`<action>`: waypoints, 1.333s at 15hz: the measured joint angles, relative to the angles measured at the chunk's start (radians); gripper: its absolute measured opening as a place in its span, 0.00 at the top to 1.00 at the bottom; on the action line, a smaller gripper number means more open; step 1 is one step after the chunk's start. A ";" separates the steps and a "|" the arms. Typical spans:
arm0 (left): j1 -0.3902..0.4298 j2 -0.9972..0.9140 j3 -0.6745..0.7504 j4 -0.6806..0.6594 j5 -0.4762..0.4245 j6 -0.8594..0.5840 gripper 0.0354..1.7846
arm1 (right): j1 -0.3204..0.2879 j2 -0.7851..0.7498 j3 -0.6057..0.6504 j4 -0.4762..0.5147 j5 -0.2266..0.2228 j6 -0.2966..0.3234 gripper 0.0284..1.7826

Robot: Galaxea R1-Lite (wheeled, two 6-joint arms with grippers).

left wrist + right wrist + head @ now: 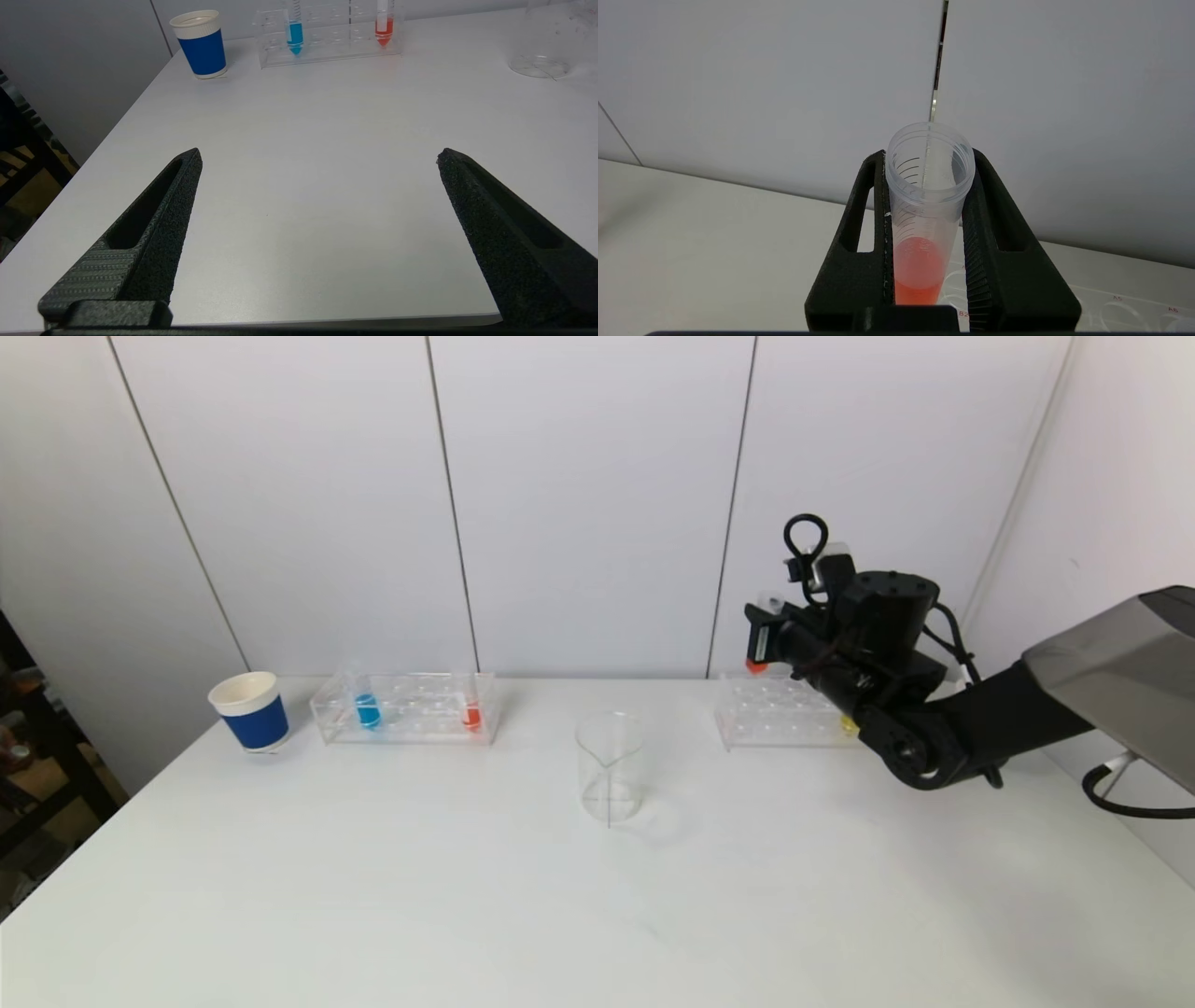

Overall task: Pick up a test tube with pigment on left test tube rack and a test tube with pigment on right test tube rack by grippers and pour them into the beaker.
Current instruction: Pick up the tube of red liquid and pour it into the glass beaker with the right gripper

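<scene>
A plain white matte table (pixel 373 896) fills the lower half of the head view, backed by a wall of pale grey panels (pixel 597 504) split by thin dark seams; dark shelving shows past the table's left edge.

Nearest, in the left wrist view, the left gripper (pixel 317 158) hangs over bare tabletop with its two black textured fingers (pixel 159 219) spread wide, holding nothing.

At the frame's centre stands one clear glass beaker (pixel 610 767), with nothing coloured visible in it.

Farther back are two clear plastic test tube racks. The left rack (pixel 406 707) holds two tubes, one with blue pigment (pixel 367 709) and one with red pigment (pixel 471 714). One blue paper cup with a white rim (pixel 249 711) sits just left of it.

At right, the right gripper (pixel 924 224) is raised above the right rack (pixel 780 714), clamped on a third clear tube holding orange-red pigment (pixel 924 210), its open mouth facing the wrist camera. A small yellow spot shows at that rack's right end.
</scene>
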 joint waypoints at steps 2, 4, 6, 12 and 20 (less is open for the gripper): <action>0.000 0.000 0.000 0.000 0.000 0.000 0.01 | 0.005 -0.023 -0.008 0.032 0.001 -0.001 0.74; 0.000 0.000 0.000 0.000 0.000 0.000 0.01 | 0.011 -0.047 -0.012 0.057 0.003 -0.004 0.74; 0.000 0.000 0.000 0.000 0.000 0.000 0.01 | 0.015 -0.067 -0.013 0.063 0.009 -0.021 0.74; 0.000 0.000 0.000 0.000 0.000 0.000 0.01 | 0.028 -0.117 -0.005 0.081 0.020 -0.113 0.74; 0.000 0.000 0.000 0.001 0.000 -0.001 0.01 | 0.055 -0.126 0.025 0.073 0.116 -0.325 0.74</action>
